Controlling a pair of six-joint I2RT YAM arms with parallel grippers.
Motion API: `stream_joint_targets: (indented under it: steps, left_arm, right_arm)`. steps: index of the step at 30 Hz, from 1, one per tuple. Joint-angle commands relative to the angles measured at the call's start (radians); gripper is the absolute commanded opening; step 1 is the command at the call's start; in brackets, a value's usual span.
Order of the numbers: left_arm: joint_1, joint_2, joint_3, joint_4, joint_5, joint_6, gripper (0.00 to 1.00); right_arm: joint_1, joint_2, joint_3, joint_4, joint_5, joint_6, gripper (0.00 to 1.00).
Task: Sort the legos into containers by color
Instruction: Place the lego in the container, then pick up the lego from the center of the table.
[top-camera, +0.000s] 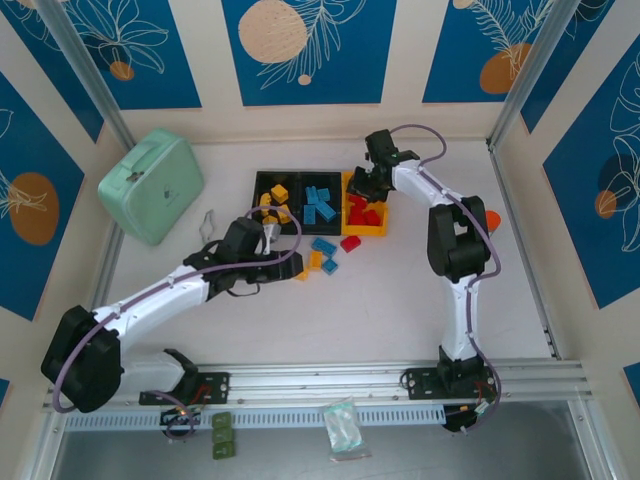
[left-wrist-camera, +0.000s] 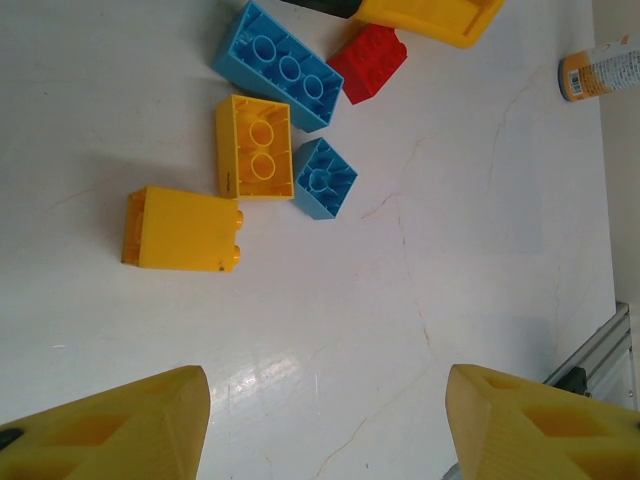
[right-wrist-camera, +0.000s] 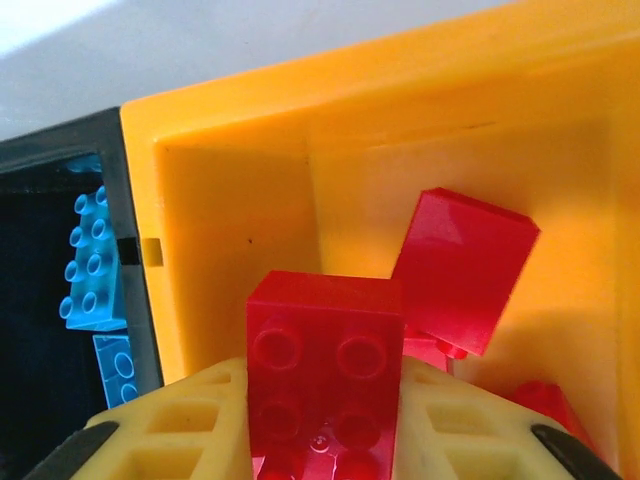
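Right wrist view: the right gripper (right-wrist-camera: 325, 405) pinches a red brick (right-wrist-camera: 325, 330) over the yellow bin (right-wrist-camera: 230, 200); the left gripper (left-wrist-camera: 325, 390) hangs spread near loose bricks (left-wrist-camera: 255, 145)

Legos (top-camera: 318, 203) sit in 3 joined bins (top-camera: 300, 175); others lie loose nearby.

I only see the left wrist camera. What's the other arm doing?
Observer: The right gripper has a red brick between its fingers, inside the yellow bin.
Child: What's in the bin next to it?
Observer: Blue bricks lie in the middle black bin.
Child: And the last bin?
Observer: Yellow bricks sit in the left black bin.
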Motion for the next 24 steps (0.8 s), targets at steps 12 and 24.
stream_joint_targets:
  steps: [12,24]
  left_arm:
    - [-0.013,0.010,0.018,0.005,0.006,-0.020,0.63]
    - [-0.016,-0.013,0.012,-0.085,-0.039,0.006,0.63]
  right_arm:
    - [0.001,-0.103,-0.050,-0.006,-0.022,0.001,0.49]
    - [0.061,-0.494,-0.440,0.052,-0.028,0.015,0.50]
